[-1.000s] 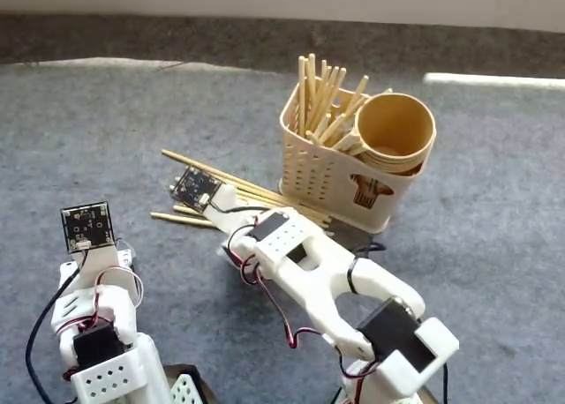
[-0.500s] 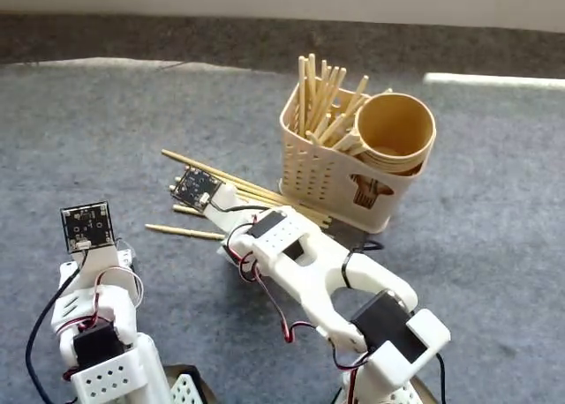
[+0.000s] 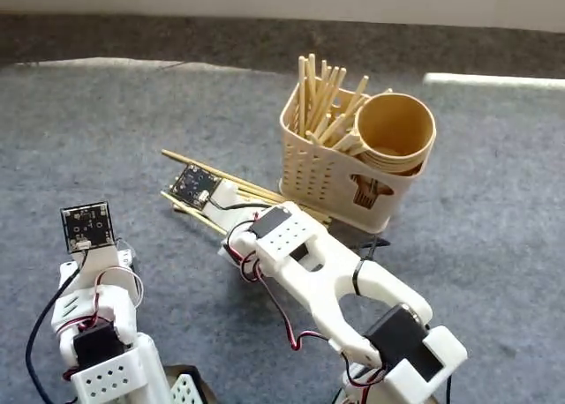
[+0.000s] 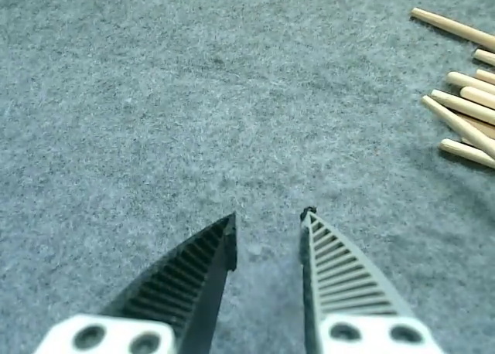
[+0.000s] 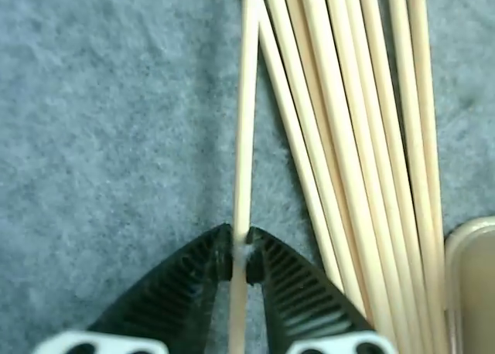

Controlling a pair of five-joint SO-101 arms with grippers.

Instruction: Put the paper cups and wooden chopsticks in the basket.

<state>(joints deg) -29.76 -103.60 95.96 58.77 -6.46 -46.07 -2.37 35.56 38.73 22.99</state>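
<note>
Wooden chopsticks (image 3: 256, 190) lay on the grey carpet (image 3: 106, 122) in the high view, just left of the basket (image 3: 327, 170), their long axis slanting down toward its foot; more stood in the basket beside the stacked paper cups (image 3: 395, 126).

In the left wrist view, the left gripper (image 4: 267, 222) hung over bare carpet, jaws slightly apart and holding nothing, with chopstick ends near.

In the right wrist view, the right gripper (image 5: 240, 246) was clamped on a single chopstick (image 5: 245, 122) pointing straight away, alongside the pile.
</note>
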